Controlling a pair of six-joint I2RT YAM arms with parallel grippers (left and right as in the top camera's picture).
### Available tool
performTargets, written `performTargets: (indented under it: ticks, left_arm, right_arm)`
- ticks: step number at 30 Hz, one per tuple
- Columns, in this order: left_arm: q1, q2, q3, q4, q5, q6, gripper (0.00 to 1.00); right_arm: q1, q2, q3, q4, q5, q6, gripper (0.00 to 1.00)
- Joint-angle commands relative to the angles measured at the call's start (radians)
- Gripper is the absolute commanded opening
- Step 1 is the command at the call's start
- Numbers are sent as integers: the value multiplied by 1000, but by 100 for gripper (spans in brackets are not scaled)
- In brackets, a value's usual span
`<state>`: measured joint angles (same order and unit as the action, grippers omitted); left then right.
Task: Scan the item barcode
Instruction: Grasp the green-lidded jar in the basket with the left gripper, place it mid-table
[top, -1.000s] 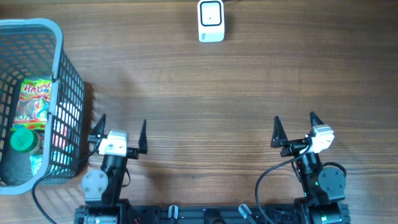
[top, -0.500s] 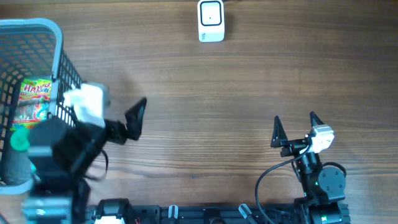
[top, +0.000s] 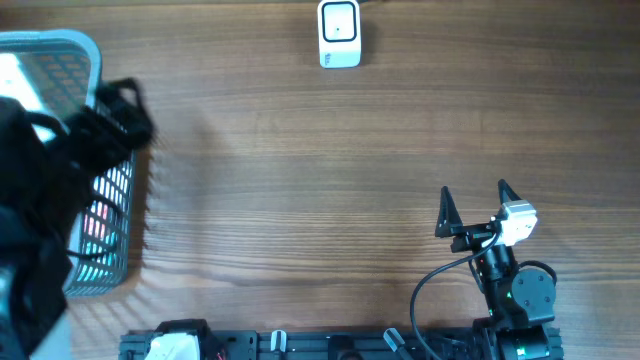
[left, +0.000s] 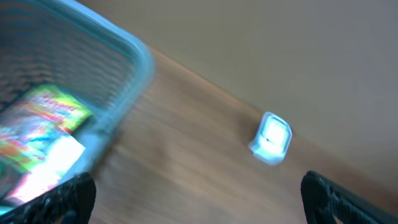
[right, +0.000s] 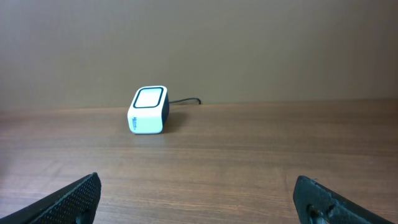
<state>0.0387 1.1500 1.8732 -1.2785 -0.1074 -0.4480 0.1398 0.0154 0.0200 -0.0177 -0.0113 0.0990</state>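
With my left gripper (left: 199, 202) spread wide and empty, the candy bag (left: 43, 124) lies in the basket (left: 127, 53) just ahead of my left finger; I judge it light, soft and slippery, best pinched along a sealed edge.

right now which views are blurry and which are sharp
Overhead: the left arm is a dark smear over the basket; scanner and right hand sharp. Left wrist: whole frame blurred, sweets packet soft. Right wrist: crisp throughout.
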Motion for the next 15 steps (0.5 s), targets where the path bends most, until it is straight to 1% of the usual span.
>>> performTargets:
  ticks: [1,3,5,8,10,12,15]
  left_arm:
    - [138,159,167,-61,-242,-241,100]
    - [273,220,169,-87,-240,-335,100]
    - [403,290,169,-127,-225,-402,100]
    - [562,395,169,-232,-191,-506,100]
    - [639,462,168,-299,-162,-565,100]
    - [684,536,167,-319,-159,-566,100]
    - [689,624,167,-332,-151,-547,100]
  right_arm:
    - [4,-8,-6,5,-12,-18,99]
    - [4,-8,-6,5,-12,-18,100]
    - [4,-8,-6,5,-12,-18,100]
    - [4,-8,-6,5,-12,-18,100]
    - [4,-8,-6,5,-12,-18,100]
    - [4,-8,-6,5,-12,-18,100]
    - [4,-8,-6,5,-12,-18,100]
